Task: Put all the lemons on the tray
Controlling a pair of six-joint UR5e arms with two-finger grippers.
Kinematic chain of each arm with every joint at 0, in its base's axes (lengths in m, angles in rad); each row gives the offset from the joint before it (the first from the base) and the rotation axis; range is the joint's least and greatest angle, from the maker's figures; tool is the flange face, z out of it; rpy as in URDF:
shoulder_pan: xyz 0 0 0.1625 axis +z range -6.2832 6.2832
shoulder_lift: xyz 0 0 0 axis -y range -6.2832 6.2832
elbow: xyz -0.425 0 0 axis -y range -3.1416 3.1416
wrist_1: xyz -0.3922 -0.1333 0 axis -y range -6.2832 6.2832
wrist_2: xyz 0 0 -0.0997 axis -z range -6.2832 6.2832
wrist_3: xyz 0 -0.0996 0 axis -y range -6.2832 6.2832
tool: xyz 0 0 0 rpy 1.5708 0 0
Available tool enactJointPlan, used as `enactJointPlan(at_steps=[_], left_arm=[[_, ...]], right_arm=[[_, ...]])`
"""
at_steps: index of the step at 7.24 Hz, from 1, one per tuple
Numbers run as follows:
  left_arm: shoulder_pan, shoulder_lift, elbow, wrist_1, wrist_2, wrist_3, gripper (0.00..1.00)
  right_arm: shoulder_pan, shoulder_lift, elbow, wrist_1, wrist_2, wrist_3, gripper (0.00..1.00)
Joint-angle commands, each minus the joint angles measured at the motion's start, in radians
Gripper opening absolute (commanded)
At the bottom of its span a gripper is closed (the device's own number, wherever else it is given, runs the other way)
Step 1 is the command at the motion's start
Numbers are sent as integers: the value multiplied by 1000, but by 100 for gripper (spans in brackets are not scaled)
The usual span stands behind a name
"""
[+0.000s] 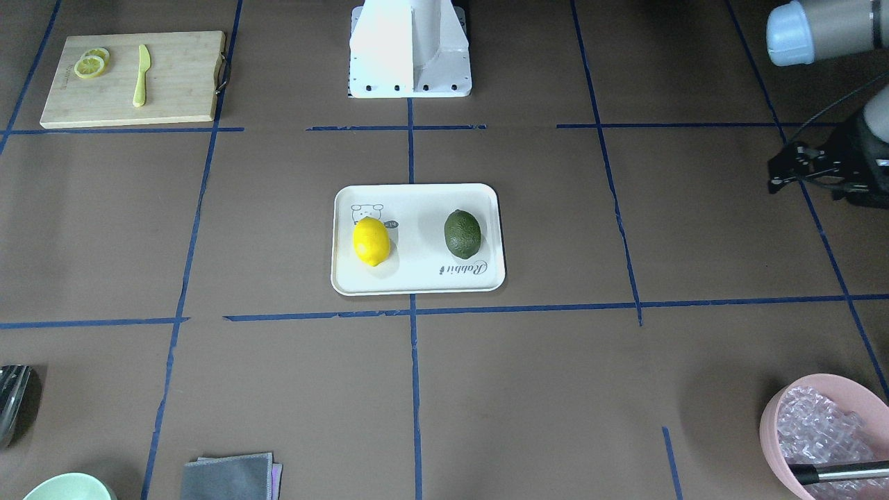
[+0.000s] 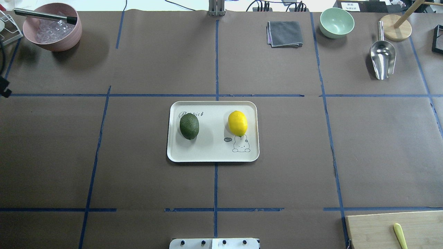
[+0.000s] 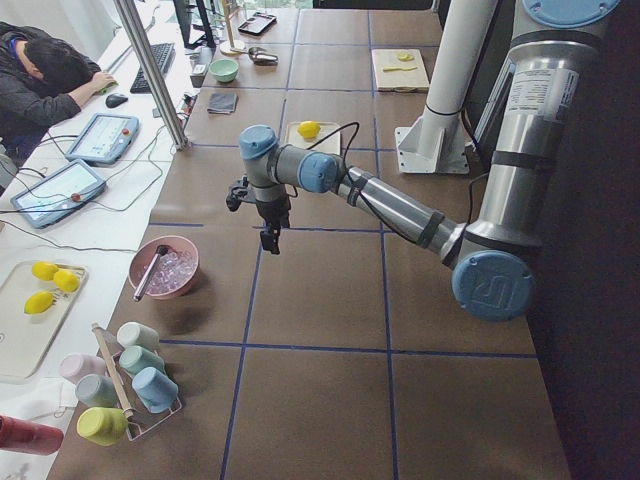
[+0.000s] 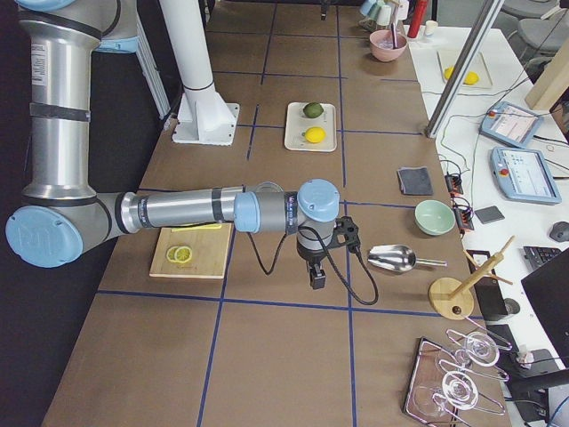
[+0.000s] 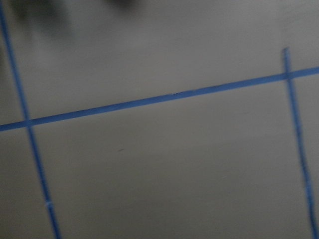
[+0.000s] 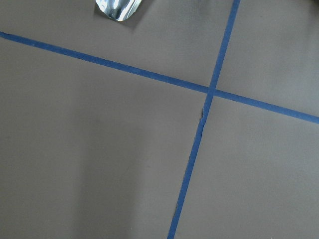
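The cream-white tray (image 1: 417, 279) lies at the table's middle. The bright yellow lemon (image 1: 371, 241) and the dark green avocado (image 1: 462, 233) both rest on it, apart from each other. Both also show in the overhead view, the yellow lemon (image 2: 237, 123) and the green avocado (image 2: 189, 126) on the tray (image 2: 207, 154). My left gripper (image 1: 778, 177) hangs empty above the bare table far out on my left side; it is open. My right gripper (image 4: 317, 280) shows only in the exterior right view, above the table near the metal scoop, with nothing seen in it.
A bamboo cutting board (image 1: 180, 83) holds lemon slices (image 1: 90, 64) and a yellow knife (image 1: 142, 75). A pink bowl (image 2: 52, 29), a grey cloth (image 2: 284, 33), a green bowl (image 2: 336, 22) and a metal scoop (image 2: 382, 57) line the far edge. The robot base (image 1: 410, 48) stands behind the tray.
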Motion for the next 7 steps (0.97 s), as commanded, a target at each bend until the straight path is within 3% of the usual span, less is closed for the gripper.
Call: enactJointPlan(at_steps=[1,3,7], left_arm=[[-185,82,113,-7,-64,267,100],[-288,84,202,-10,-61,366,100],[-310,87,204,-10,-63,357,100]], right_arm=[[1,5,5,2,-9,5,100],[1,3,11,1,5,54,100],[7,3,8,2,2,77,100]])
